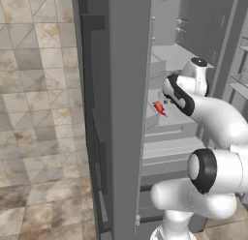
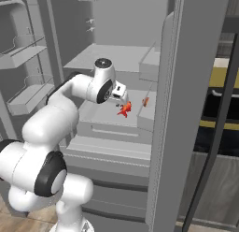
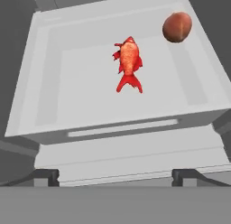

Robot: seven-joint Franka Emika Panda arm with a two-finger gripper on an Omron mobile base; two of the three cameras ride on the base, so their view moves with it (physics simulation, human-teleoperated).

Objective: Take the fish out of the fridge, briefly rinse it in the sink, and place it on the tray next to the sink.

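Red against grey: in the left base view I saw the fish (image 1: 159, 108) lying on a shelf of the open fridge (image 1: 127, 113), beside the arm's wrist, which reached in above that shelf.

From the right base view the gripper (image 2: 121, 103) hung just above and beside the fish (image 2: 124, 109), apart from it as far as I could judge. A small orange-red thing (image 2: 145, 101) sat near the shelf's right edge.

In the hand view the fish (image 3: 128, 65) lay flat in a shallow grey shelf tray (image 3: 54, 123), tail toward the camera, with a brown rounded item (image 3: 177, 27) well apart in the far corner. The two finger tips (image 3: 45, 175) stood spread wide at the bottom of the picture, released and touching nothing.

I judged the fish light, rigid enough, probably slick, and slim. I would have closed across its thick mid-body, not the flared tail, with the jaws squared to its length.
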